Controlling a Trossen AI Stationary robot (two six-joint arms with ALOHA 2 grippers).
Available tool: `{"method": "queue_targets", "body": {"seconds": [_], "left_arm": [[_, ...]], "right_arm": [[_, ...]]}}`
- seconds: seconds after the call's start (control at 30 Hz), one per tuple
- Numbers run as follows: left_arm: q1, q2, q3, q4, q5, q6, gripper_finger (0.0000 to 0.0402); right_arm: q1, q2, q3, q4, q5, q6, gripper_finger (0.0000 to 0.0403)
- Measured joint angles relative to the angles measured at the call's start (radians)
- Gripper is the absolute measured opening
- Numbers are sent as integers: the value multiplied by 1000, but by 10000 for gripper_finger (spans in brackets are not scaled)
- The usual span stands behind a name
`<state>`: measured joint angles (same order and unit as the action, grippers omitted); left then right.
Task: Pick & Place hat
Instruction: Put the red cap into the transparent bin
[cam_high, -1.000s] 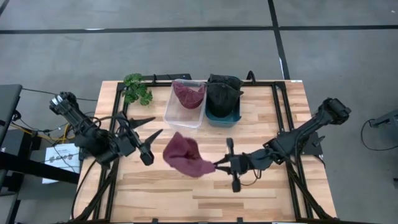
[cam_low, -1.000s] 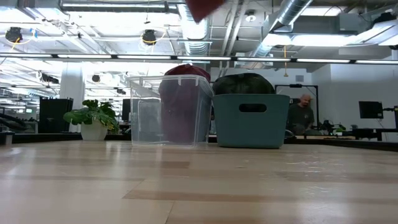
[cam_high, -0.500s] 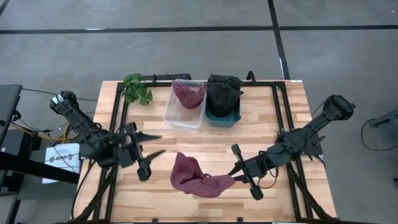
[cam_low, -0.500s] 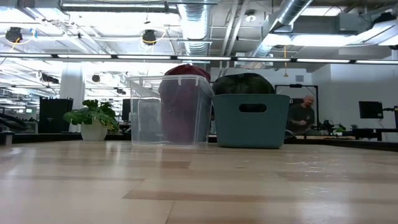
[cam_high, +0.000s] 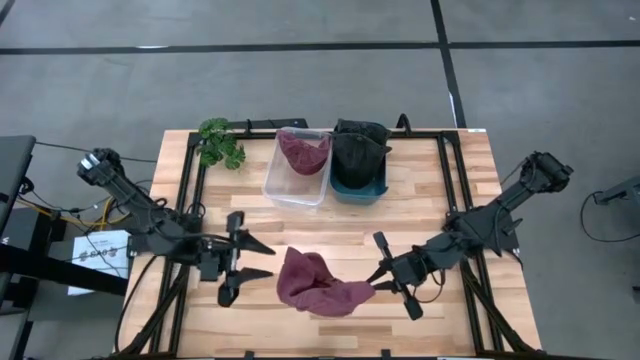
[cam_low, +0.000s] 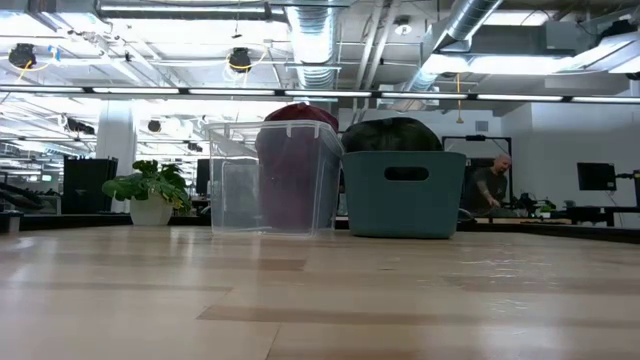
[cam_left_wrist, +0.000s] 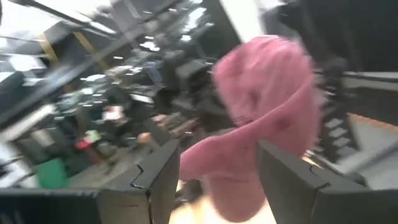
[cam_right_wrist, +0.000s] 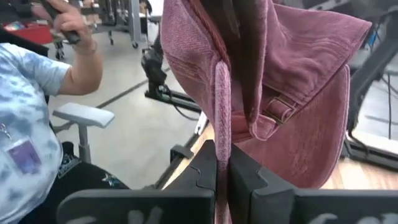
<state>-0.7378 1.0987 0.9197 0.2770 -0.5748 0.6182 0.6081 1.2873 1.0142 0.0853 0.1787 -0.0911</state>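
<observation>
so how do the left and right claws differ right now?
Left claw: open, holding nothing, beside the maroon hat, pointed at it. Right claw: shut on the hat's edge, holding it up above the table; the hat does not show in the low view. Both sit over the table's front half, facing each other across the hat.

Three hats, two bins

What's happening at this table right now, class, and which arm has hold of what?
The right gripper is shut on the edge of a maroon hat, holding it up over the front of the table. The left gripper is open beside the hat, not touching it. At the back, a clear bin holds another maroon hat and a teal bin holds a dark hat.
</observation>
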Motion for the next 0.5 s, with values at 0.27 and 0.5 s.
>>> {"method": "queue_targets", "body": {"seconds": [0.27, 0.5], "left_arm": [[84, 0, 1, -124, 161, -125, 205], [85, 0, 1, -166, 165, -161, 205]], "right_arm": [[-75, 0, 0, -144, 38, 92, 2], [-125, 1, 0, -163, 33, 94, 2]]}}
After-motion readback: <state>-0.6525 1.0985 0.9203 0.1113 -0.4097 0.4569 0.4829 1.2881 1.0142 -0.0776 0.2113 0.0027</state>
